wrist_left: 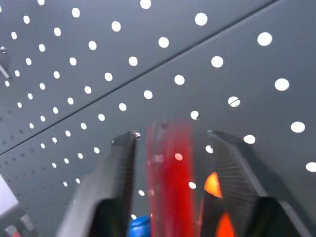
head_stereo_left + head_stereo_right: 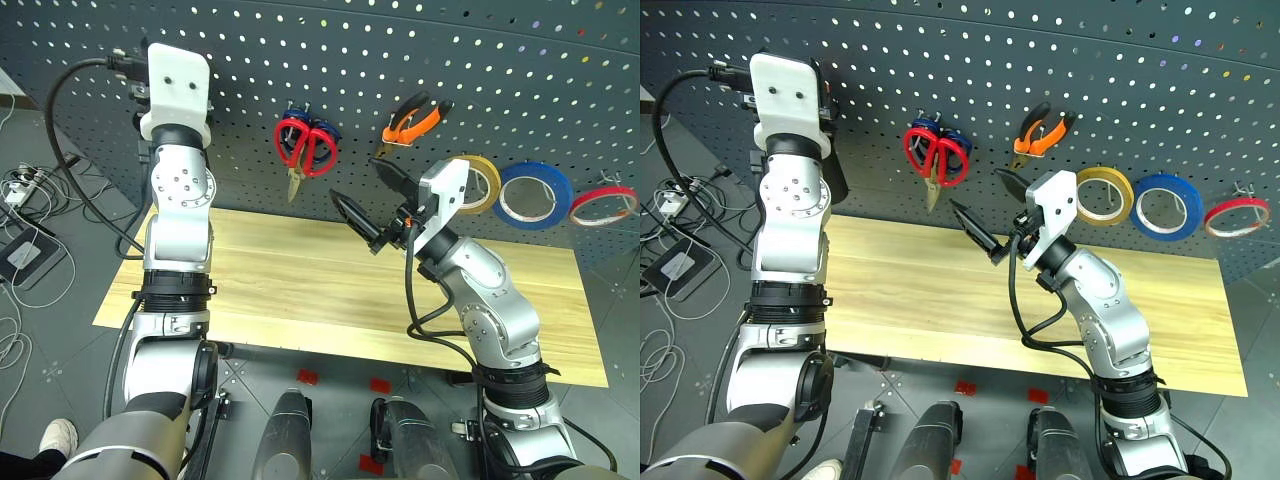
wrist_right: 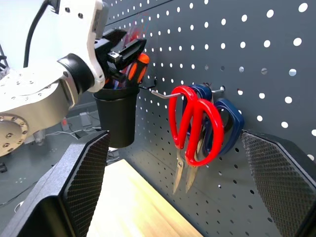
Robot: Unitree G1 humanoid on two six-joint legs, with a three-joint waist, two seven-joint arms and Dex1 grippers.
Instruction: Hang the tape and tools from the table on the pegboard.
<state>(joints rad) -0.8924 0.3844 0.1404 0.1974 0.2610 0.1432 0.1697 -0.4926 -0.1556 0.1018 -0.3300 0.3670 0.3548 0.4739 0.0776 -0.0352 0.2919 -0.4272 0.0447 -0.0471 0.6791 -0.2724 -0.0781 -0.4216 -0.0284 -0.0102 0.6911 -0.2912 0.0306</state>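
My left gripper (image 1: 171, 137) is raised against the pegboard (image 2: 420, 60), just above a black cup (image 3: 116, 118) hanging there. Its fingers stand apart, and the slim red-handled screwdriver (image 1: 170, 187) shows blurred between them with a gap on each side. The red-handled scissors (image 2: 305, 145) hang on a hook, the orange-and-black pliers (image 2: 413, 118) to their right, and further right the yellow tape (image 2: 478, 182). My right gripper (image 2: 357, 182) is open and empty, held above the table (image 2: 300, 285) just below the scissors and pliers.
Blue-handled scissors (image 3: 224, 116) hang behind the red pair. A blue roll (image 2: 535, 195) and a thin red roll (image 2: 603, 203) hang right of the yellow tape. An orange screwdriver handle (image 3: 141, 66) sticks out of the black cup. Cables and a power strip (image 2: 25, 190) lie on the floor at left.
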